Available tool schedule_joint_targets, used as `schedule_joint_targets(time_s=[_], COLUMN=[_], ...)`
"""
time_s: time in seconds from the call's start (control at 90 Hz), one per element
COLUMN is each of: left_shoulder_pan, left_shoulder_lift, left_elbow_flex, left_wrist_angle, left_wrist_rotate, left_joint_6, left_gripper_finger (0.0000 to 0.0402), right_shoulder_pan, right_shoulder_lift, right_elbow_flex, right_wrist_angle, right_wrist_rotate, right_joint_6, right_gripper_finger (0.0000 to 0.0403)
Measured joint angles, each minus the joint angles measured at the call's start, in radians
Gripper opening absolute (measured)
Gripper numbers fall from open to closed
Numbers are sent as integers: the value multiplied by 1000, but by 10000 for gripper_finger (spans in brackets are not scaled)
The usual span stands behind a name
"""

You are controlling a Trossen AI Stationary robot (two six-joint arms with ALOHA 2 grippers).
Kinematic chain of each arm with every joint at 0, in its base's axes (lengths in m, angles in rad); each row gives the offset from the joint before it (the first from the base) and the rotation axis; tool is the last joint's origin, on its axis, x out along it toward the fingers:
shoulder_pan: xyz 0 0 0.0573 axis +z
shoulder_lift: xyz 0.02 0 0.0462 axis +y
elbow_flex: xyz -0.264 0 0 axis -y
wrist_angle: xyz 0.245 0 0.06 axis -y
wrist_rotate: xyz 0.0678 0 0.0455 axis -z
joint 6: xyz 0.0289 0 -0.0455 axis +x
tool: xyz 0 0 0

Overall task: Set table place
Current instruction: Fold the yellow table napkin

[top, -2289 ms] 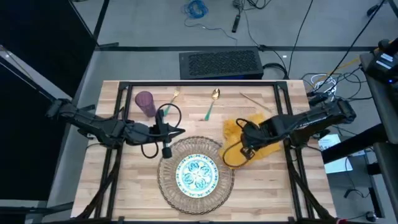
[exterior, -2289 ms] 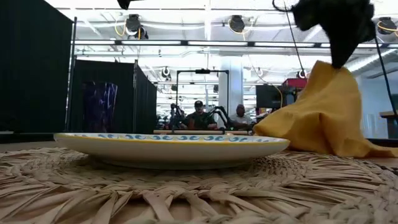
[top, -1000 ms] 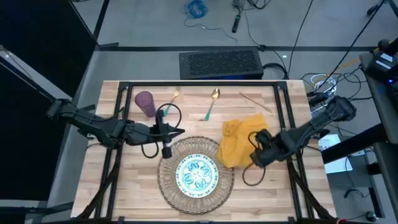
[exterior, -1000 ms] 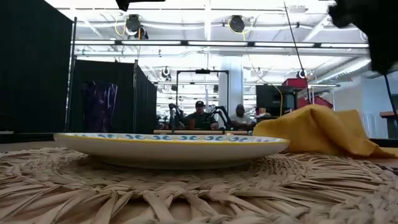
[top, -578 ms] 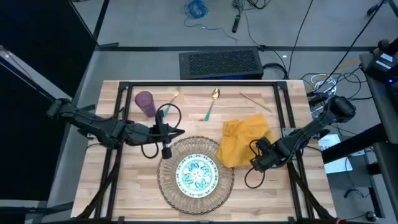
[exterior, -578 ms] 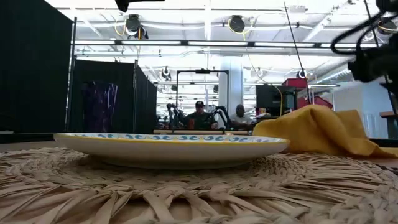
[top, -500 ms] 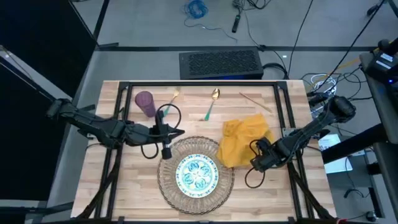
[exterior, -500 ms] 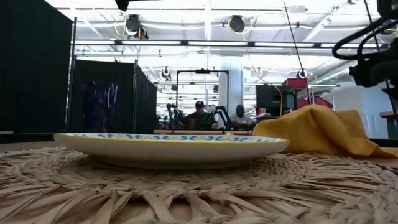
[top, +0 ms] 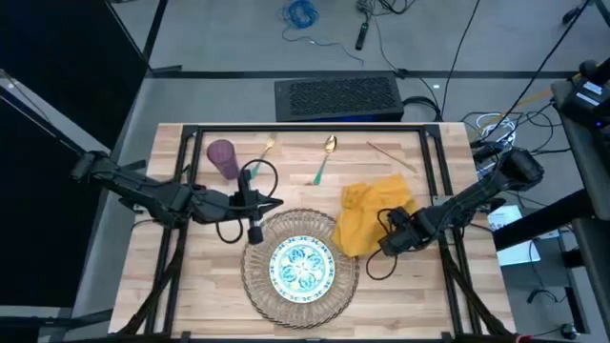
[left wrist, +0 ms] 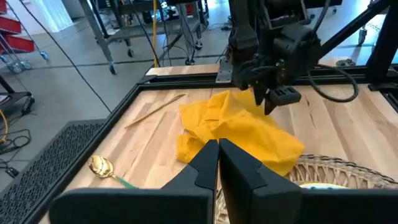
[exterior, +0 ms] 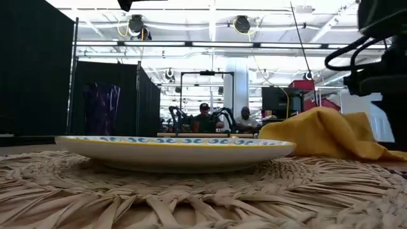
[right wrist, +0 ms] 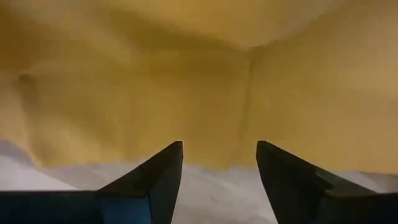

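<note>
Napkin step in hand, judging by the layout. Right gripper [top: 383,240] low over the table [top: 457,314], fingers spread apart with nothing between them, nose pointed at the near edge of the yellow cloth napkin [top: 370,219]. Napkin lying crumpled and bunched on the bare wood just beside the right rim of the round woven wicker mat [top: 255,278], one corner touching or lapping the mat. Next move probably a lower approach to pinch one hem, then a drag to flatten or square the cloth beside the plate; loose folds likely to slip, so a firm bite on a single layer needed.

Left gripper [top: 277,201] waiting above the far-left rim of the mat, fingers pressed together, empty.

Small white plate with teal pattern [top: 301,265] centred on the mat. Purple cup [top: 222,156] upright near the far-left corner of the table. Gold fork [top: 266,151] just beside the cup, teal-handled spoon [top: 324,155] further right, both well apart from the mat and not yet placed. Thin wooden stick [top: 390,156] lying near the far-right corner.

Tabletop of light wooden planks inside a black metal frame. Beyond it, grey floor with a dark perforated panel [top: 336,97], loose cables, and a blue coil [top: 301,13]. Low view: an open workshop with ceiling lights, black curtains, and two people [exterior: 204,116] seated far behind.
</note>
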State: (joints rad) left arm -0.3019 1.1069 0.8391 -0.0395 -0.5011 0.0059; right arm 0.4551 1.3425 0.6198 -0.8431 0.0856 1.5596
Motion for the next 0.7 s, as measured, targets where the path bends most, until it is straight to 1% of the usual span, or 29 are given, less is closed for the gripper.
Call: schedule_joint_targets(time_s=[0.111, 0.222, 0.3, 0.389, 0.422, 0.589, 0.7], left_shoulder_pan=[0, 0, 0, 0, 0, 0, 0], left_shoulder_lift=[0, 0, 0, 0, 0, 0, 0], left_elbow_flex=[0, 0, 0, 0, 0, 0, 0], left_wrist_angle=[-1, -2, -1, -1, 0, 3, 5], left_wrist_rotate=[0, 0, 0, 0, 0, 0, 0], left_joint_6=[0, 0, 0, 0, 0, 0, 0], left_gripper_finger=[0, 0, 0, 0, 0, 0, 0], right_shoulder_pan=[-4, -3, -3, -2, -2, -10, -11], right_shoulder_lift=[20, 27, 22, 20, 21, 25, 25], right_elbow_flex=[-21, -33, -34, -29, -21, 54, 127], right_wrist_angle=[14, 40, 48, 45, 38, -37, -126], right_wrist_rotate=[-38, -70, -81, -92, -94, -100, -93], right_joint_6=[-5, -7, -17, -46, -63, -114, -141], right_gripper_finger=[163, 125, 86, 27, 14, 2, 1])
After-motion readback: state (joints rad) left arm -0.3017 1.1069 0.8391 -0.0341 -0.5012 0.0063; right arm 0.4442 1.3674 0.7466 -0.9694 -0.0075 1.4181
